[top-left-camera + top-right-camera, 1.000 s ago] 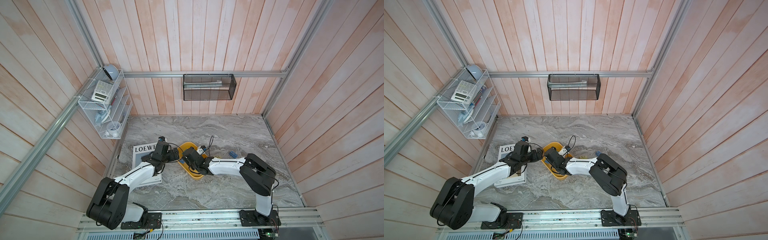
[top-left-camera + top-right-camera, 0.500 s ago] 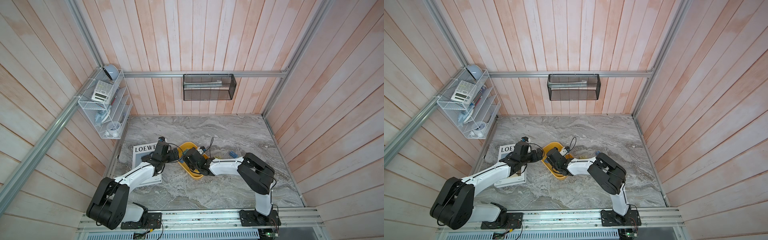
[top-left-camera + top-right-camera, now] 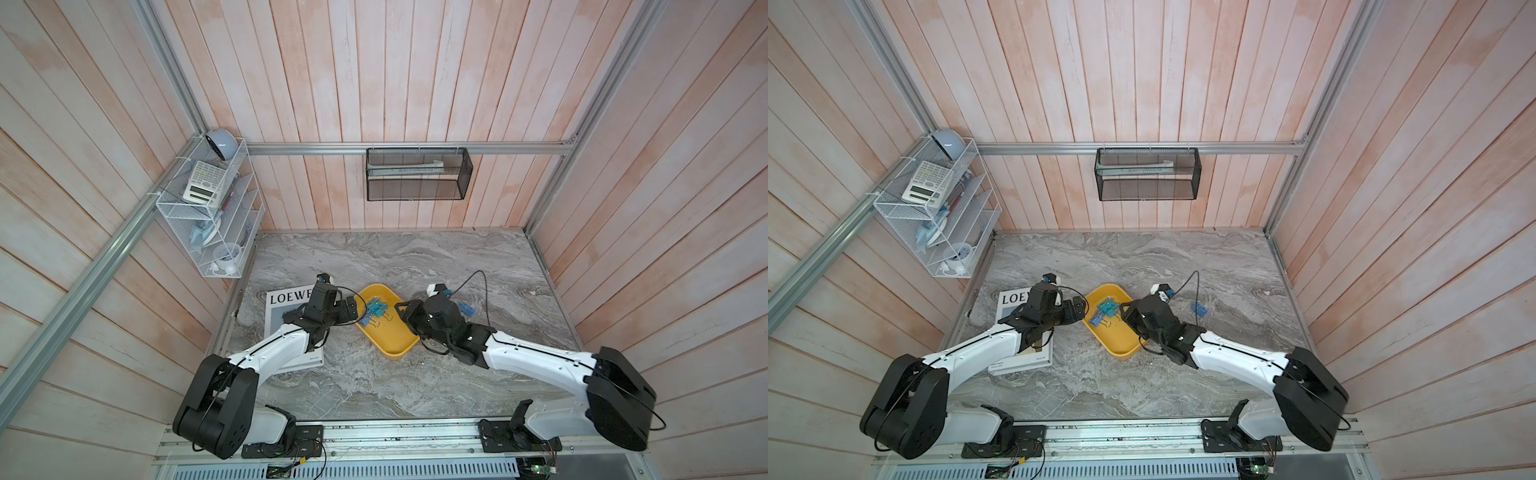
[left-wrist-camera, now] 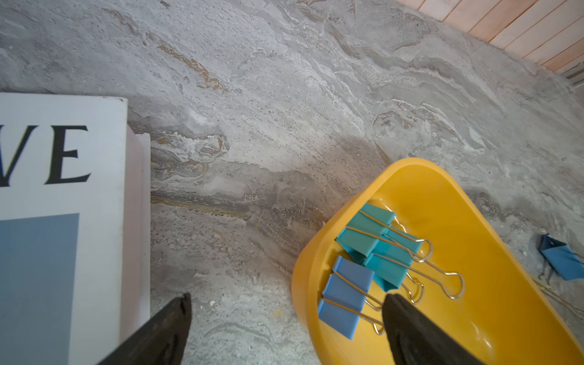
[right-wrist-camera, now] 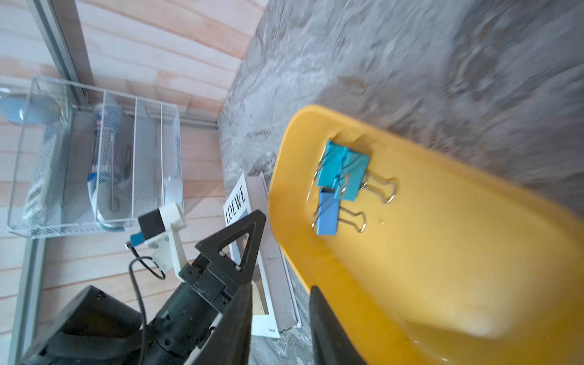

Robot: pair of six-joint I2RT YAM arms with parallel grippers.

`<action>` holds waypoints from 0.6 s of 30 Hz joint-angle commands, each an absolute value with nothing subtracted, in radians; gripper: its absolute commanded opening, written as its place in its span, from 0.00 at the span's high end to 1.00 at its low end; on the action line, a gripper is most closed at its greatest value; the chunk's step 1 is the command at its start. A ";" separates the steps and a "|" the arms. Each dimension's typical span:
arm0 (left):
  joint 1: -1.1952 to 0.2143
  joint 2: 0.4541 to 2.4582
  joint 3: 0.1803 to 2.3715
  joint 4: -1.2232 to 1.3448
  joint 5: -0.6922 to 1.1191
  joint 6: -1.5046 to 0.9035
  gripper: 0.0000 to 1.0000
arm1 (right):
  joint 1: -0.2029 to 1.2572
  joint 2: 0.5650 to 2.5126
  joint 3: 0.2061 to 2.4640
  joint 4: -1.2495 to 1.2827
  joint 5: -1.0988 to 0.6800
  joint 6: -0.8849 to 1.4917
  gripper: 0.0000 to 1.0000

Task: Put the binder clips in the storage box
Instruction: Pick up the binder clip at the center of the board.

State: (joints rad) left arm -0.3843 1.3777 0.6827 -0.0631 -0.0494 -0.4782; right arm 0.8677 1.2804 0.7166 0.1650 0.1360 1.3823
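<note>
The blue binder clip [image 3: 466, 309] lies on the marble tabletop [image 3: 374, 257] just beside the right arm, outside the storage box [image 3: 390, 354]. It is judged light, rigid and smooth-sided. Grip it across the folded body, since the wire handles would likely pivot and slip. The body is folded painted metal with silver wire loops. In the box end nearer the back wall lie two overlapping teal binder clips [image 4: 366, 234], with a second blue binder clip [image 4: 344, 294] touching them. The right gripper [image 5: 280, 294] has its jaws slightly parted and empty beside the box. The left gripper [image 4: 287, 297] has its jaws spread wide and empty, between the box and the LOEWE magazine [image 4: 60, 151]
</note>
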 commanded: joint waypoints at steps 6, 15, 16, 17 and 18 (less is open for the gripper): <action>-0.379 1.364 0.665 -0.059 -0.039 -0.464 0.00 | 0.584 0.953 0.460 -0.061 0.165 1.406 0.66; -0.379 1.360 0.669 -0.073 -0.042 -0.459 0.00 | 0.348 1.035 0.405 0.037 0.032 1.425 0.71; -0.379 1.360 0.669 -0.074 -0.044 -0.460 0.00 | 0.340 1.055 0.406 0.049 0.027 1.386 0.74; -0.379 1.361 0.669 -0.075 -0.044 -0.459 0.00 | 0.325 1.078 0.404 0.063 0.004 1.385 0.78; -0.379 1.361 0.670 -0.076 -0.044 -0.458 0.00 | 0.311 1.098 0.398 0.079 -0.020 1.391 0.82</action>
